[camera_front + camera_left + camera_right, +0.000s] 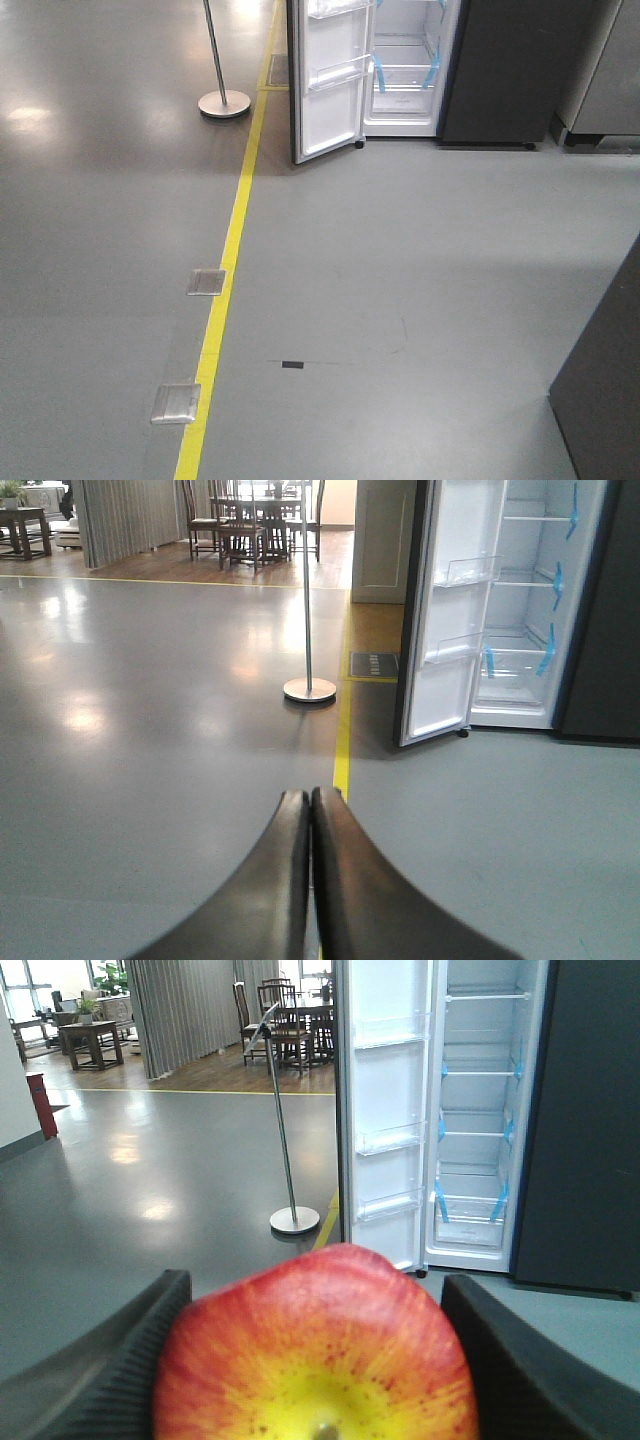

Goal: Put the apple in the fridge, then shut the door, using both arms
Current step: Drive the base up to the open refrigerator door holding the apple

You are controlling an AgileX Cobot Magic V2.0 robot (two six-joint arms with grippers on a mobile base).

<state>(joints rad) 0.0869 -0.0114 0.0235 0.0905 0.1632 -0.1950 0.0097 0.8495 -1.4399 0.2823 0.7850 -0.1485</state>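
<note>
**Left gripper**: fingers pressed together, nothing between them, pointing across the floor.
- Far ahead of it and a little left: dining chairs on a wood floor.
- Straight ahead: a floor stand, a thin pole on a round base.
- A yellow floor line runs forward from just right of the fingertips.
- In the front view, two metal floor plates sit against that line.

**Right gripper**: clamped on the apple, one finger at each side, stem dimple toward the wrist camera. The apple is in hand and well apart from the fridge.

**Fridge**: ahead of the right gripper and slightly right; ahead and well right of the left gripper.
- The door stands swung out on the left of the opening, its white face and clear bins showing.
- As far as I can tell, the shelves and the blue-taped drawers hold nothing.

**Progress (my reading):** the apple is grasped. The approach, placing it on a shelf, letting go and closing the door all remain.

**Obstacles:**
- No object lies on the floor between the grippers and the fridge.
- The stand is just left of the open door and could crowd the left arm when it reaches round to push the door.
- A dark cabinet sits at the near right edge of the front view.
</note>
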